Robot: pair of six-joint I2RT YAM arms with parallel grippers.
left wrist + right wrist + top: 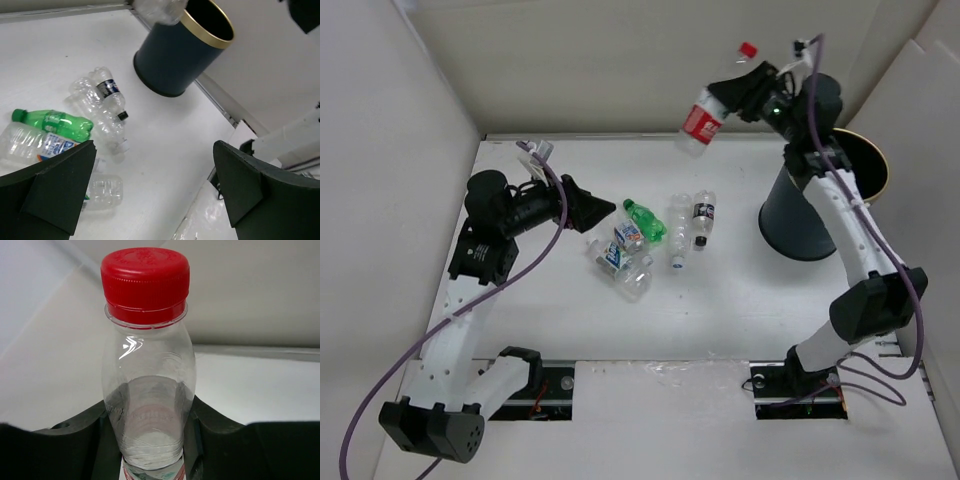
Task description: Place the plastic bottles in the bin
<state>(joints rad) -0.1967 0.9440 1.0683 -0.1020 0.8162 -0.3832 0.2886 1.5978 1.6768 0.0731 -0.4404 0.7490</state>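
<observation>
My right gripper [735,95] is shut on the red-capped, red-labelled bottle [701,120] and holds it high in the air, left of the bin [810,215]. In the right wrist view the bottle [147,365] stands between the fingers [220,440], cap up. The dark bin with a gold rim [207,30] stands upright at the right. My left gripper [592,210] is open and empty, just left of the pile. The green bottle [643,219], blue-labelled bottles [628,236], a black-labelled bottle [704,214] and clear ones [637,282] lie mid-table.
White walls enclose the table at the back and both sides. The bin stands close to the right wall. In the left wrist view the green bottle [55,121] and black-labelled bottle [107,90] lie beyond my left finger [55,190].
</observation>
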